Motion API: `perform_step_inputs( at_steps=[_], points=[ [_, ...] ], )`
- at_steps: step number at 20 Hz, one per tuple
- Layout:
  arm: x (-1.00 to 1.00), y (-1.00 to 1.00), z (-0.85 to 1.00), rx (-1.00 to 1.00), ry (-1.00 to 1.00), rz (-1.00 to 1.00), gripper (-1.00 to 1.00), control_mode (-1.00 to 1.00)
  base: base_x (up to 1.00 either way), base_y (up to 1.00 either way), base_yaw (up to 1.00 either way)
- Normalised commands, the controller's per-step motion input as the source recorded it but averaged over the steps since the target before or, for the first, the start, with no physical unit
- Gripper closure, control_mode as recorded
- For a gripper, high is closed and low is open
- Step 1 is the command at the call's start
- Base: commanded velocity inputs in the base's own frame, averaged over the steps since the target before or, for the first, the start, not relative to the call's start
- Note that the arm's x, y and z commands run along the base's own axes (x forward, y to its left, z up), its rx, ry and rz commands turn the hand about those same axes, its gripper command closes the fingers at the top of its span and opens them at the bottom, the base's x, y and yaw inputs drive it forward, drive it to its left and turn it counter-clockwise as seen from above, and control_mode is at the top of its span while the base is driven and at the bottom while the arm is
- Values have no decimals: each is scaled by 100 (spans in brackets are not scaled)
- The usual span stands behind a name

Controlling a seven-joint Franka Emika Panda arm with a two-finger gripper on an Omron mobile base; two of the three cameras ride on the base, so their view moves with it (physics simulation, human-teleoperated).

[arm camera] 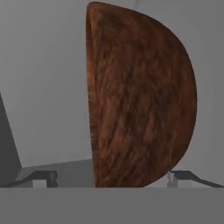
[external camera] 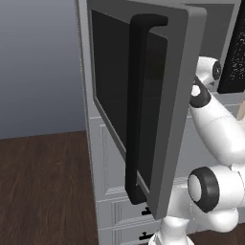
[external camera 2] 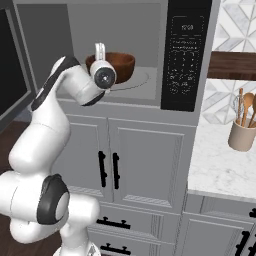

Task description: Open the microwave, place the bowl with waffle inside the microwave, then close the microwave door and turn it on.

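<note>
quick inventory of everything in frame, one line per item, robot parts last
microwave: 1, grey, built in above the cupboards, cavity open
microwave door: 1, grey frame, dark window, black bar handle, swung open
control strip: 1, black, right of the cavity
bowl: 1, brown wood, inside on the turntable
cupboards: grey, black handles, below the microwave
utensil crock: 1, beige, holding wooden spoons, on the marble counter
shelf: 1, dark wood, on the tiled wall
floor: dark wood
arm: 1, white, dark joints
gripper: 1, dark tips either side of the bowl, apart
</note>
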Motion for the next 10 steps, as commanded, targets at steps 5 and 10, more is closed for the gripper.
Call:
perform_step_inputs(
  at_steps=[5,10],
  points=[
    [-48,0,48,1,-21,4,-100,-100,0,0,0],
    [-91,-1,71,0,-7,3,-100,-100,0,0,0]
  ],
)
